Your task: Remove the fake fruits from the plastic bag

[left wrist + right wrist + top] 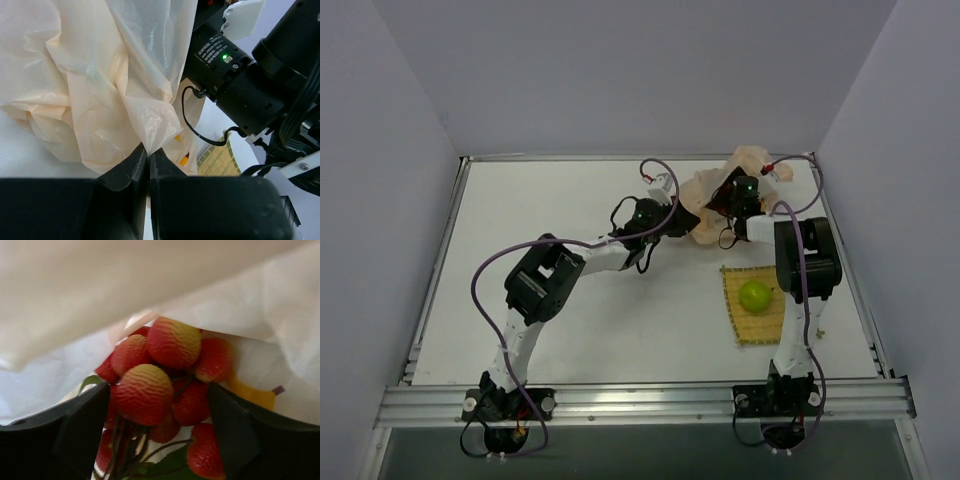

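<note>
Red fake fruits [172, 342], bagged at tabletop [570, 330] 1 o'clock: left tool [148, 151] pinches plastic bag [90, 85], right tool [159, 390] spread around them, closure likely due.

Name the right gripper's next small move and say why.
Probably close the right gripper on the red fruits: its open jaws flank the cluster inside the bag, which the left gripper pinches.
</note>
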`<action>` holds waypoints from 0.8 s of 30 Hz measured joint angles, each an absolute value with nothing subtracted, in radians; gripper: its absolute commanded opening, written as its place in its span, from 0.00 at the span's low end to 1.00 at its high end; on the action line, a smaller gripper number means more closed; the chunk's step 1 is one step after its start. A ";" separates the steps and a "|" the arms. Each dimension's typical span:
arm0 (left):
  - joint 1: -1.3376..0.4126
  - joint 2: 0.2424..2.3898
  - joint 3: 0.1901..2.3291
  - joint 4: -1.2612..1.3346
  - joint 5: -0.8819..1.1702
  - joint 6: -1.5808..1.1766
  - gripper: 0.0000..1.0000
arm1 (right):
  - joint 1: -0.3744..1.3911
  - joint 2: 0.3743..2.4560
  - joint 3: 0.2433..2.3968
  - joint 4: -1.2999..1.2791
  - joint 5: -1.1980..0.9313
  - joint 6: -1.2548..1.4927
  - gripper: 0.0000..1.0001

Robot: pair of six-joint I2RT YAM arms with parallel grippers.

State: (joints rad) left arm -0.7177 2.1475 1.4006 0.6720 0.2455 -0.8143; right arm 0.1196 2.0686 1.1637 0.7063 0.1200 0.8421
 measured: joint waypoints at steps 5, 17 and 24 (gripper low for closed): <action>-0.718 2.148 1.426 0.646 0.232 -0.803 0.02 | 0.120 2.082 1.168 0.717 0.096 0.859 0.12; -0.715 2.148 1.440 0.622 0.152 -0.789 0.02 | 0.165 1.821 1.039 0.636 0.034 0.729 0.09; -0.709 2.131 1.427 0.620 0.099 -0.789 0.02 | 0.168 1.660 0.992 0.592 0.030 0.667 0.03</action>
